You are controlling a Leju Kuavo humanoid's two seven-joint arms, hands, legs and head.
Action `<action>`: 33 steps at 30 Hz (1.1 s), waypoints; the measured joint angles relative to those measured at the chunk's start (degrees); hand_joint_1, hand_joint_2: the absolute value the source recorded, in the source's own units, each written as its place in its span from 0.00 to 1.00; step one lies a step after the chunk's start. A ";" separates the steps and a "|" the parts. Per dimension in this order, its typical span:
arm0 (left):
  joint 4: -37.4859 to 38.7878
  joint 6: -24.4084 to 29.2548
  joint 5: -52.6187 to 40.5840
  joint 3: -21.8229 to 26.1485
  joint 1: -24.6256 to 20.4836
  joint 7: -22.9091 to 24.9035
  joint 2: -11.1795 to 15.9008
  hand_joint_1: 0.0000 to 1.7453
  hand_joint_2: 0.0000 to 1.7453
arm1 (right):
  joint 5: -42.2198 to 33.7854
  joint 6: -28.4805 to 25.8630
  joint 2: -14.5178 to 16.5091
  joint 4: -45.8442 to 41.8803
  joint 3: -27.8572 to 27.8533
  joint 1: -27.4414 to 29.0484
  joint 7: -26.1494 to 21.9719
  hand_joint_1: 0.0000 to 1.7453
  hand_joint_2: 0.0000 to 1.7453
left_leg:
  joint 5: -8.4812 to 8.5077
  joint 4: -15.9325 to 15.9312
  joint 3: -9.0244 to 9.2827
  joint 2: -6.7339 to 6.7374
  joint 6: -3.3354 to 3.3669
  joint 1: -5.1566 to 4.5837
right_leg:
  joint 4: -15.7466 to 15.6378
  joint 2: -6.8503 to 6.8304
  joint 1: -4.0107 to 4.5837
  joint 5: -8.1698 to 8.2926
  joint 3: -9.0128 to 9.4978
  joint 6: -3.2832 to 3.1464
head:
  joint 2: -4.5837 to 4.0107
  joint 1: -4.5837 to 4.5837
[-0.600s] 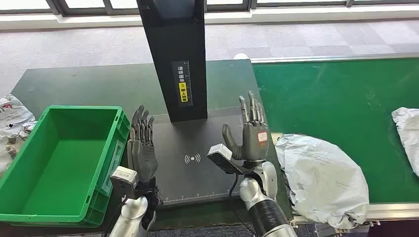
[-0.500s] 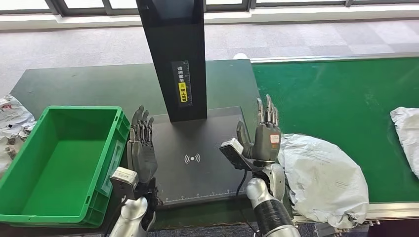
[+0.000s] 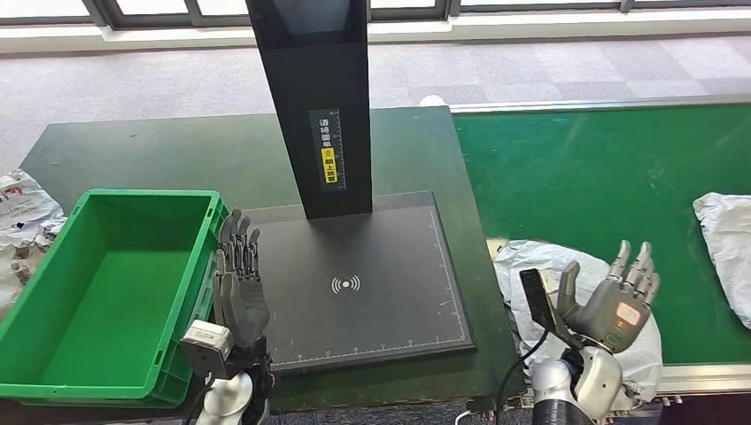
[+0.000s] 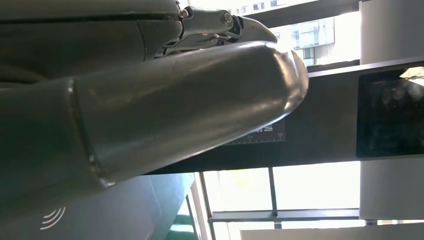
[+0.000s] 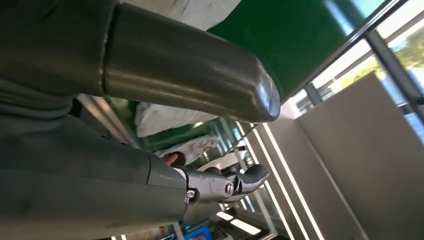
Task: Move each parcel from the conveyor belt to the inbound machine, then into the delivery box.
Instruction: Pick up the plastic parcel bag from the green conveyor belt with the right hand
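While the right hand is raised over the white parcel at the near edge of the green conveyor belt, its fingers are spread and it holds nothing; whether it touches the parcel cannot be told. A second white parcel lies further along the belt at the right edge. At the opposite side, the left hand stands upright with fingers extended and apart, empty, between the green delivery box and the inbound machine's black scan plate. The machine's black column rises from the plate's far edge. Crumpled white wrapping lies beyond the box.
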 joint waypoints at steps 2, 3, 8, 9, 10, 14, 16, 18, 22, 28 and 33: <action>-0.12 0.02 -0.05 0.14 0.20 0.00 0.00 0.00 0.00 | 0.74 0.01 -0.19 -0.83 -3.84 0.05 1.26 0.00 0.00 | 0.00 0.00 0.01 0.02 0.00 0.00 | 0.00 0.01 0.00 0.00 0.00 0.00 | 0.00 0.00; -0.16 0.02 -0.09 0.20 0.26 0.00 0.00 0.00 0.00 | 0.85 0.01 -0.38 -0.93 -5.39 0.07 2.41 0.00 0.00 | 0.00 0.00 0.02 0.03 0.00 0.00 | 0.00 0.01 0.00 0.00 0.01 0.00 | 0.00 0.00; -0.35 -0.01 -0.51 0.40 0.67 0.00 0.00 0.00 0.00 | 0.35 0.07 -1.55 0.46 -10.88 0.30 7.35 0.00 0.00 | 0.00 0.00 0.03 0.06 0.00 0.00 | 0.01 0.05 0.00 0.01 0.02 0.00 | 0.00 0.00; -0.36 -0.01 -0.56 0.43 0.69 0.00 0.00 0.00 0.00 | 0.35 0.08 -1.70 0.66 -11.41 0.32 7.49 0.00 0.00 | 0.00 0.00 0.04 0.08 0.00 0.00 | 0.01 0.07 0.00 0.01 0.02 0.00 | 0.00 0.00; -0.36 -0.01 -0.59 0.46 0.70 0.00 0.00 0.00 0.00 | 0.34 0.08 -1.83 0.85 -11.83 0.32 7.57 0.00 0.00 | 0.00 0.00 0.05 0.10 0.00 0.00 | 0.01 0.10 0.00 0.01 0.02 0.00 | 0.00 0.00; -0.45 -0.02 -0.62 0.62 0.74 0.00 0.00 0.00 0.00 | 0.34 0.08 -2.19 1.47 -12.93 0.32 7.68 0.00 0.00 | 0.00 0.00 0.06 0.11 0.00 0.00 | 0.01 0.12 0.01 0.01 0.02 0.00 | 0.00 0.00; -0.45 -0.02 -0.63 0.72 0.76 0.00 -0.01 0.00 0.00 | 0.34 0.09 -2.30 1.73 -13.04 0.31 7.68 0.00 0.00 | 0.00 0.00 0.06 0.12 0.00 0.01 | 0.01 0.14 0.01 0.01 0.02 0.00 | 0.00 0.00; -0.45 -0.02 -0.63 0.80 0.78 0.00 -0.02 0.00 0.00 | 0.34 0.09 -2.40 1.95 -13.13 0.30 7.67 0.00 0.00 | 0.00 0.00 0.06 0.11 0.00 0.01 | 0.01 0.14 0.01 0.01 0.02 0.00 | 0.00 0.00; -0.45 -0.02 -0.63 0.91 0.80 0.00 -0.02 0.00 0.00 | 0.35 0.08 -2.50 2.32 -13.76 0.27 7.69 0.00 0.00 | 0.00 0.00 0.06 0.11 0.00 0.01 | 0.01 0.14 -0.01 0.01 0.03 0.01 | 0.00 0.00; -0.54 -0.46 -1.03 1.04 0.85 0.00 -0.04 0.00 0.00 | 0.41 0.09 -3.36 5.10 -14.11 0.17 12.03 0.00 0.00 | 0.00 0.00 0.06 0.10 0.00 0.01 | 0.01 0.13 -0.01 0.01 0.04 0.01 | 0.00 0.00; -0.63 -0.96 -1.54 1.20 0.89 0.00 -0.07 0.00 0.00 | -4.39 1.31 -6.31 15.36 -14.30 -1.58 10.90 0.00 0.00 | 0.00 0.00 0.06 0.13 0.00 0.01 | 0.01 0.15 -0.01 0.02 0.05 0.02 | 0.00 0.00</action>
